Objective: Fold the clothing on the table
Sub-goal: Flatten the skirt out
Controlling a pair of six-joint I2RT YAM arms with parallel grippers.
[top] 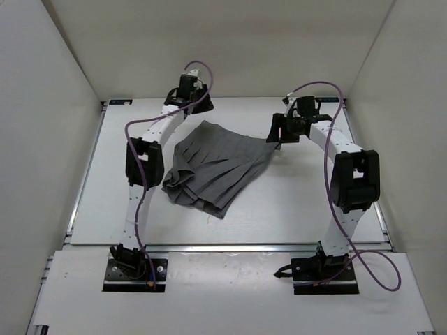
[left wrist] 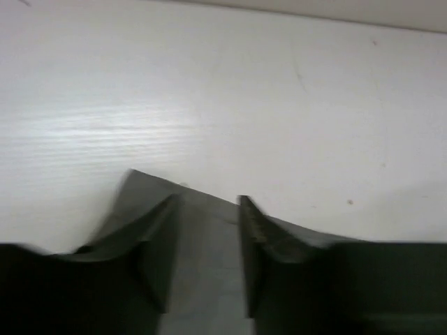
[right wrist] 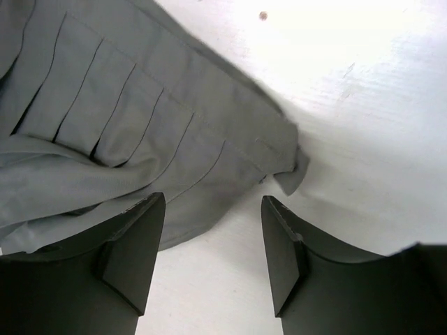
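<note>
**Uneven corner grasp could drag the skirt instead of folding it**

The medium-grey pleated fabric skirt (top: 216, 167) lies spread at the centre of the overhead view. Its lower-left part is already bunched and its waistband runs along the upper right.

The left end effector (left wrist: 207, 209) sits over the skirt's upper-left corner with grey cloth below its fingers. It is open above that cloth, not pinching it.

The right end effector (right wrist: 213, 202) is released, its fingers wide apart. Bare table shows between them, and the waistband corner (right wrist: 290, 171) lies just ahead, ungrasped.

- **One-sided lift:** if only the left side has cloth, lifting would likely pull the skirt askew and deepen the bunching at lower left.
- **Missed grasp:** the right fingers could close on the table alone, or catch only the small flap at the corner, which might slip out.
- **Pleats:** soft pleats will probably splay when dragged.

The large flat white table (top: 300, 202) looks smooth, so the cloth should slide easily. Plain white walls (top: 63, 84) enclose it, and a metal rail (top: 230, 247) crosses the lower part of the overhead view.
</note>
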